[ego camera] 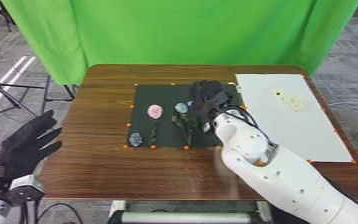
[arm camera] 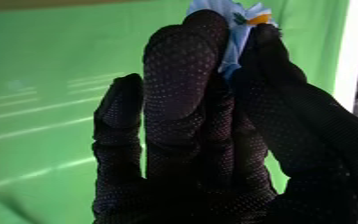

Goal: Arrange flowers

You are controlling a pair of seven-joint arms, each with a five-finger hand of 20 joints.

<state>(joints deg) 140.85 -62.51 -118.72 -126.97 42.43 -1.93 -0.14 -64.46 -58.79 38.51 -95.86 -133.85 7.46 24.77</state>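
So we've got our right hand (ego camera: pixel 209 94) over the far right part of the dark mat (ego camera: pixel 170 141) on the desk (ego camera: pixel 87 165), arm coming in across the near edge. In the right wrist view that right hand (arm camera: pixel 184 200) is pinching a light blue flower (arm camera: pixel 236 44) between thumb and fingers, right up by the tips, with a bit of orange and dark green on it. Our left hand (ego camera: pixel 20 152) is off the left side of the desk, empty, fingers loosely extended.

On the mat we've got a pink flower (ego camera: pixel 155 111) standing out, a pale blue flower (ego camera: pixel 182 107) between it and our right hand, and a small grey-blue flower (ego camera: pixel 135 139) near the mat's near left corner. To the right there's a white board (ego camera: pixel 286 135) with a cream-coloured piece (ego camera: pixel 291 101) lying on it. Green curtain (ego camera: pixel 202 35) behind the desk.
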